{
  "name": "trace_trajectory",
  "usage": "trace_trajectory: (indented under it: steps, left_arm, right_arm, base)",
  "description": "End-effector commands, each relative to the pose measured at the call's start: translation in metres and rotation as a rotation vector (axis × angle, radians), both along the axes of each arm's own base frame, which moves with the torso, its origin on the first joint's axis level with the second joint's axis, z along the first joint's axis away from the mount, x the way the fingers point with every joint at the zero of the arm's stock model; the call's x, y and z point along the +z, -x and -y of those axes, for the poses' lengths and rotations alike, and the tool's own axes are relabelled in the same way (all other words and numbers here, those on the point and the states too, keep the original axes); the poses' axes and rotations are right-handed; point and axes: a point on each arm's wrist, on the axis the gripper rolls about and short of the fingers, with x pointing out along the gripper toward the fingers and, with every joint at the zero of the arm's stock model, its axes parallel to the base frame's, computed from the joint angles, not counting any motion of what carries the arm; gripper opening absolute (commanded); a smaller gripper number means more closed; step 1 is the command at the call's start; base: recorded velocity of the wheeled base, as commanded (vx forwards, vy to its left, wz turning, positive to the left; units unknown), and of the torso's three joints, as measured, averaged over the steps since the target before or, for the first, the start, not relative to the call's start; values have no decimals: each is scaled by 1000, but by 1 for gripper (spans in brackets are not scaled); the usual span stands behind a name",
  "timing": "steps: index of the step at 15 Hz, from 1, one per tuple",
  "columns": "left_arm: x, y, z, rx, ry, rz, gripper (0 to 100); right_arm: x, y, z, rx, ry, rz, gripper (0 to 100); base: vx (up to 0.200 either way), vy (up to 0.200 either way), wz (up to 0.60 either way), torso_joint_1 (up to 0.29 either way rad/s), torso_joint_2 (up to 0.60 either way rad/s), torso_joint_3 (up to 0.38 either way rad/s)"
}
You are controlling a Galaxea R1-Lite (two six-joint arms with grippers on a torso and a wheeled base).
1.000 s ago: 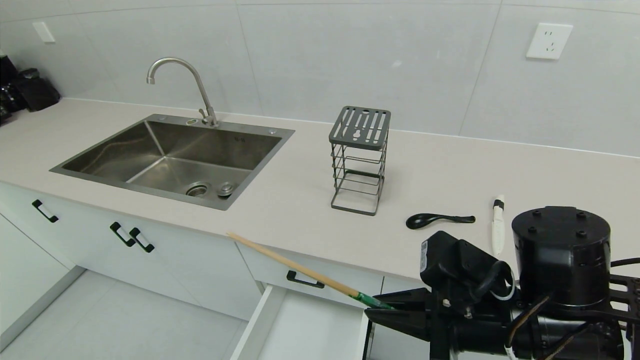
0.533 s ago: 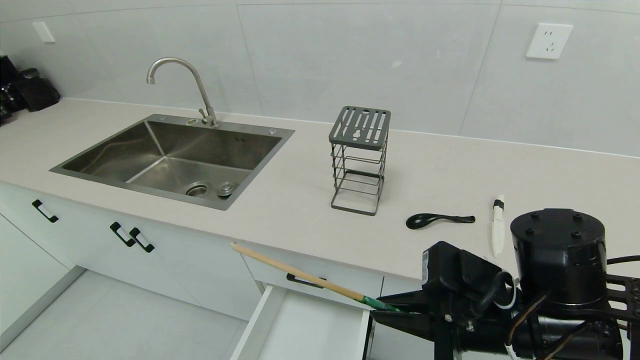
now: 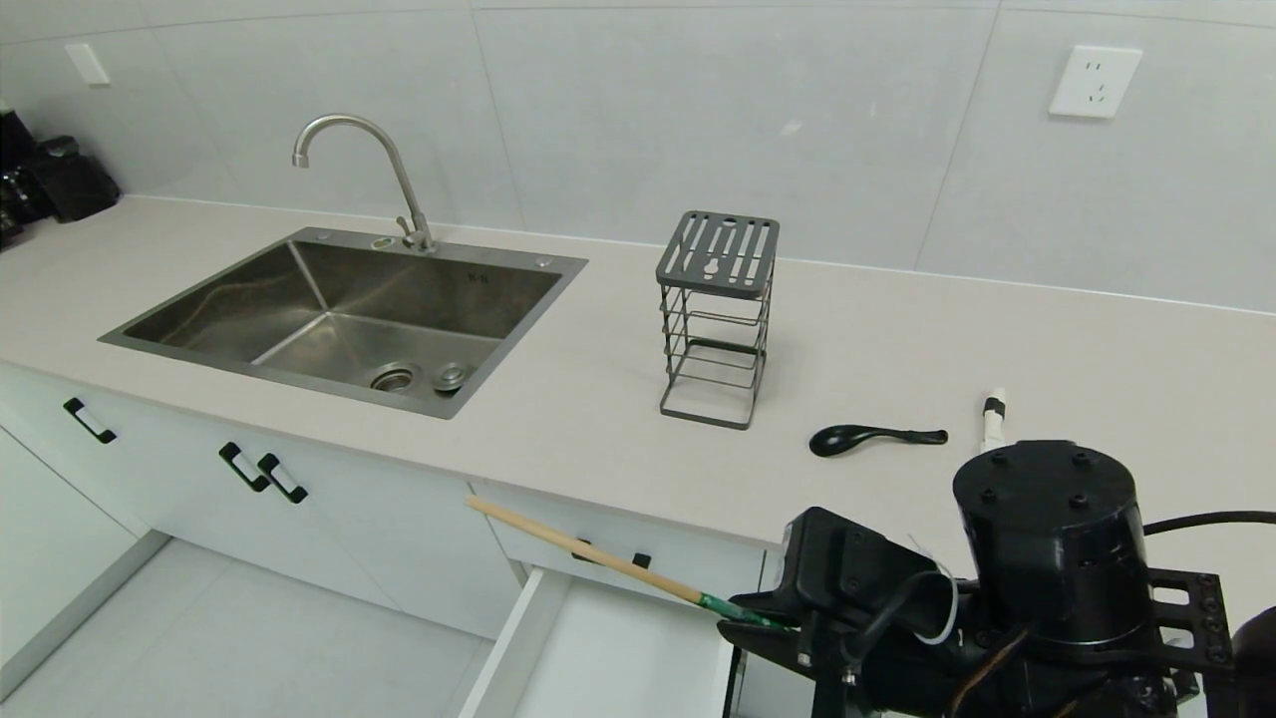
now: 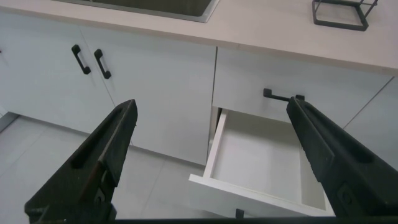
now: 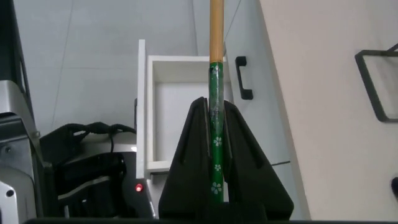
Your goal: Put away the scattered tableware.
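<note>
- Right gripper (image 3: 743, 623): clamped on green end of chopstick (image 3: 588, 548); wooden tip slanting out above open white drawer (image 3: 498, 648).
- Left gripper (image 4: 210, 106): spread wide, empty, facing same drawer.
- Black spoon (image 3: 867, 437), white knife (image 3: 992, 409): flat on countertop (image 3: 598, 399); spoon between wire rack (image 3: 716, 319) and knife.

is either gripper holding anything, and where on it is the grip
The right gripper is shut on the chopstick at its green end; the left gripper is open and empty.
</note>
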Motion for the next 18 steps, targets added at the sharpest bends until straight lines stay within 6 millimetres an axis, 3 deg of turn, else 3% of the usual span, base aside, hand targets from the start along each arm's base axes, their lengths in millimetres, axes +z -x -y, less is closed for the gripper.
trace_trajectory:
  steps: [1,9,14,18]
  left_arm:
    - [0,0,0,0,0,-1,100]
    - [0,0,0,2,0,-1,100]
    - [0,0,0,2,0,-1,100]
    - [0,0,0,2,0,-1,100]
  right_arm:
    - [1,1,-8,5,1,7,0]
    - [0,3,-16,11,-1,6,0]
    - [8,16,-37,76,-44,-3,0]
    - [8,19,-40,82,-49,-16,0]
  base:
    - [0,0,0,-159,295,154]
    - [0,0,0,-265,526,256]
    - [0,0,0,-265,517,249]
    - [0,0,0,-259,491,227]
